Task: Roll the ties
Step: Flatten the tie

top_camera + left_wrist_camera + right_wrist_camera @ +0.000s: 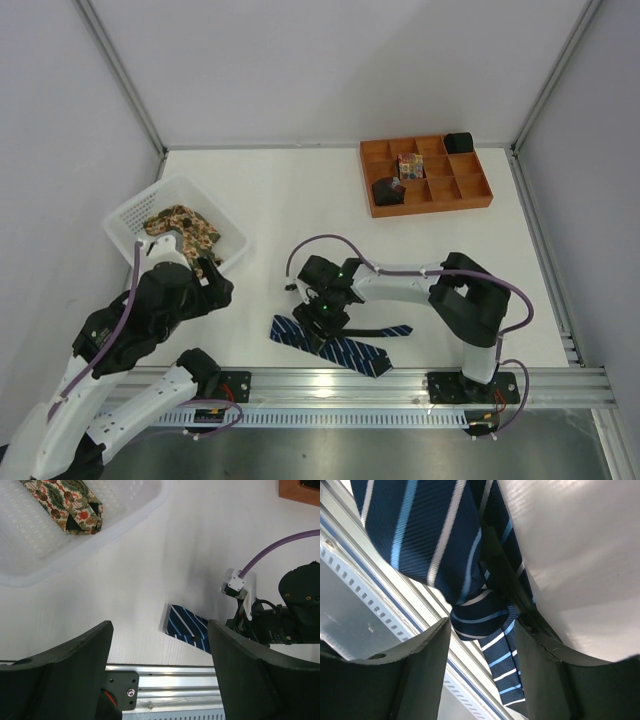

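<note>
The navy tie (345, 350) with pale-blue stripes lies near the table's front edge, its narrow end trailing right. My right gripper (322, 318) is down on its left part. In the right wrist view a bunched fold of the navy tie (480, 617) fills the gap between the fingers of the right gripper (482, 626), which are partly open. The tan floral tie (183, 225) lies in the white basket (130, 210). My left gripper (208, 285) hovers just right of the basket, open and empty. In the left wrist view, the left gripper (160, 650) looks onto the navy tie's end (185, 627) and the floral tie (67, 502).
An orange compartment tray (480, 197) at the back right holds a few rolled items, one patterned (409, 165) and one dark (388, 190). A metal rail (400, 380) runs along the front edge. Side walls close in the table.
</note>
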Controlling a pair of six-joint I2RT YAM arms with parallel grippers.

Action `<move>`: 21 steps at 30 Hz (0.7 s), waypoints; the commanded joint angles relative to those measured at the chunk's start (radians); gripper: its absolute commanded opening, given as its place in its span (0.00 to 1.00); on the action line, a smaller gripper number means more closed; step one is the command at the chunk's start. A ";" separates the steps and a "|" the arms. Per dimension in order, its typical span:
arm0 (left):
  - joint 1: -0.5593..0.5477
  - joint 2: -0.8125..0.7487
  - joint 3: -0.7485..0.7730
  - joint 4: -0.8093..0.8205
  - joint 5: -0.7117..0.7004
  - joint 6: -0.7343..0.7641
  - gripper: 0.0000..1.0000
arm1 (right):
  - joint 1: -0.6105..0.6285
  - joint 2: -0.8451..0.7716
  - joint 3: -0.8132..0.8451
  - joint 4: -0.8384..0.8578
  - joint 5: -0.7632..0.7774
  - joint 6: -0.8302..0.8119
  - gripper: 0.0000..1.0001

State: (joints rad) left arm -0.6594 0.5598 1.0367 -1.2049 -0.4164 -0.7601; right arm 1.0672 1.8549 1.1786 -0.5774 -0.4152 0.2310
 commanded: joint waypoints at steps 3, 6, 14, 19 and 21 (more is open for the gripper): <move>0.009 -0.020 0.034 -0.035 -0.016 -0.019 0.84 | 0.040 0.023 0.068 -0.002 0.055 -0.002 0.60; 0.009 -0.034 0.033 -0.045 -0.021 -0.027 0.85 | 0.048 0.030 0.093 -0.012 0.068 0.005 0.62; 0.009 -0.054 0.025 -0.059 -0.009 -0.042 0.86 | 0.051 0.067 0.147 -0.088 0.128 0.025 0.28; 0.007 -0.037 0.028 -0.006 0.007 -0.010 0.89 | 0.048 0.008 0.239 -0.200 0.098 0.031 0.00; 0.009 -0.023 0.028 0.022 0.025 0.025 0.90 | 0.039 -0.016 0.295 -0.280 0.064 0.030 0.00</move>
State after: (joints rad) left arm -0.6586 0.5125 1.0367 -1.2438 -0.4114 -0.7795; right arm 1.1141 1.9156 1.3701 -0.7479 -0.3222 0.2607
